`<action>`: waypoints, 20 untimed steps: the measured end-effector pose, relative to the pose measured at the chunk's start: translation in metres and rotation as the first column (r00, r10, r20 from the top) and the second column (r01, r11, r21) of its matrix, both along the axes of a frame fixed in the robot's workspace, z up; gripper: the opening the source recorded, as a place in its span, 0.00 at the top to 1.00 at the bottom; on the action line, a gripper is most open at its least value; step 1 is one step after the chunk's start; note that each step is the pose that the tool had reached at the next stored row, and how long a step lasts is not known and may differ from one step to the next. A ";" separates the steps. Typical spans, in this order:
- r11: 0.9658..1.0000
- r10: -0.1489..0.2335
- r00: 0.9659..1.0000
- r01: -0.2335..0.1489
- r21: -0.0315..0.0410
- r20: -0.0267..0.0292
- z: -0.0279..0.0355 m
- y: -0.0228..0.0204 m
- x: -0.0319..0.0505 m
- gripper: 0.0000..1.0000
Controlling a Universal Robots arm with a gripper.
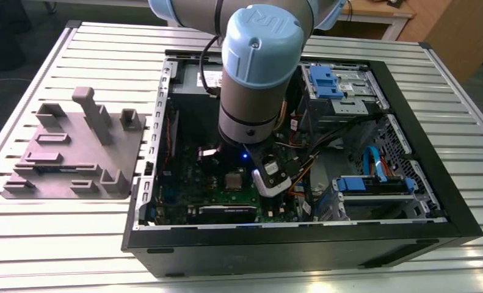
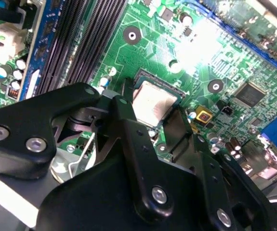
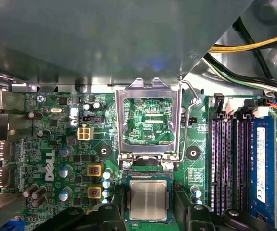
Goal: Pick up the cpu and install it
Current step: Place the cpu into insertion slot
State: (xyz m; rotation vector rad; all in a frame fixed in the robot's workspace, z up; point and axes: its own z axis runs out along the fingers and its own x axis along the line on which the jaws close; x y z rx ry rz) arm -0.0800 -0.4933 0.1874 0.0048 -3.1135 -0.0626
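Observation:
The cpu [image 3: 148,199], a small square chip with a silvery top, lies flat in its socket on the green motherboard [image 3: 56,139]. The metal load plate [image 3: 148,118] stands swung open just beyond it. In both wrist views my gripper [image 3: 148,211] hovers close over the chip, with one black finger [image 3: 110,214] on each side of the socket and a small gap to the chip's edges. The jaws stand open around the cpu [image 2: 152,101]. In the exterior view the arm reaches down into the open computer case, with the gripper [image 1: 256,177] right beside the cpu [image 1: 234,180].
The black case walls [image 1: 436,146] ring the board. Yellow and black cables [image 3: 244,45] and memory slots [image 3: 230,159] lie close by. A power supply [image 1: 194,76] and blue drive brackets [image 1: 326,82] sit at the back. A grey fixture tray [image 1: 70,152] stands at the exterior view's left.

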 end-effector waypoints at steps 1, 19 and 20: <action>1.000 0.000 1.000 0.000 0.000 0.000 -0.0001 0.0000 0.0000 0.47; 1.000 -0.001 1.000 0.001 0.001 0.001 -0.0021 0.0002 -0.0001 0.50; 1.000 -0.002 1.000 0.002 0.001 0.001 -0.0021 0.0002 -0.0002 0.50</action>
